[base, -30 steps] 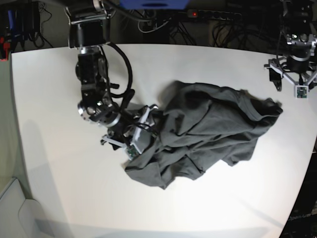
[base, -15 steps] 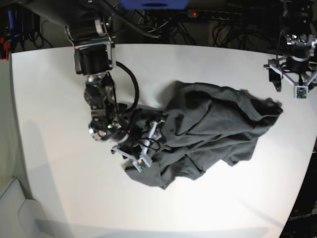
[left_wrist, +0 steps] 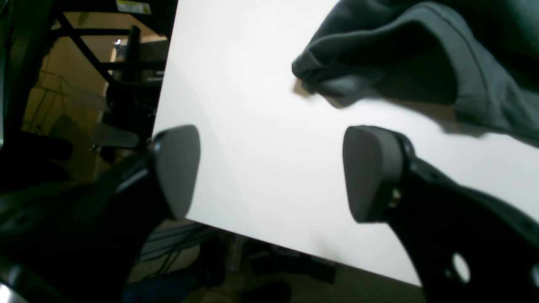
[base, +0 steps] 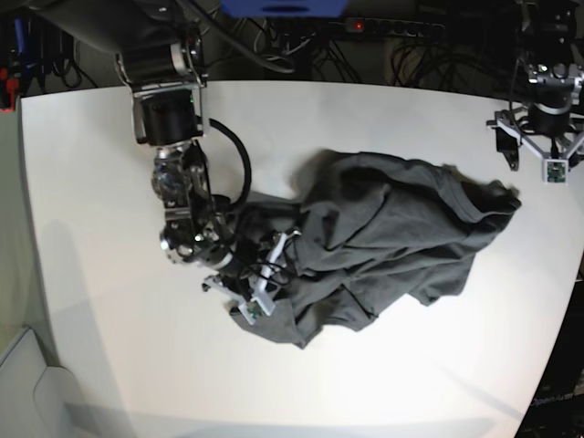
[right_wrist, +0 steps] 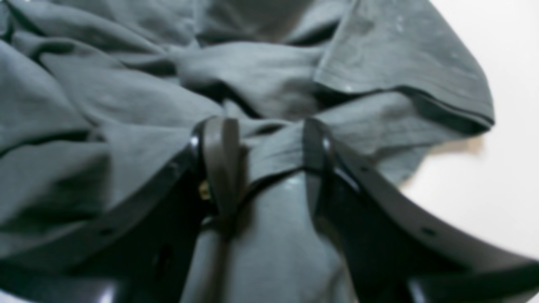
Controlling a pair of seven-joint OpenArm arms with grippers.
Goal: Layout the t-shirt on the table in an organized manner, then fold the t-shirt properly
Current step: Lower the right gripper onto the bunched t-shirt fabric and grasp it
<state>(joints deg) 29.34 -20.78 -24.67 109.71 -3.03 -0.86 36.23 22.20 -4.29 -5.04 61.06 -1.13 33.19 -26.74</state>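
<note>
With the t-shirt (base: 392,242) heaped mid-desk (base: 109,301), the laying-out step looks barely begun: the right claw (right_wrist: 263,143) is closing over a fold at its edge, the left claw (left_wrist: 269,172) gapes empty beside its sleeve, so a spreading pull seems next.

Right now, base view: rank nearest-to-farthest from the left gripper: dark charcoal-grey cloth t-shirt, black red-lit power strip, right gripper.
1. Dark charcoal-grey cloth t-shirt, mid-table.
2. Black red-lit power strip, behind table.
3. Right gripper, shirt's far edge.
</note>
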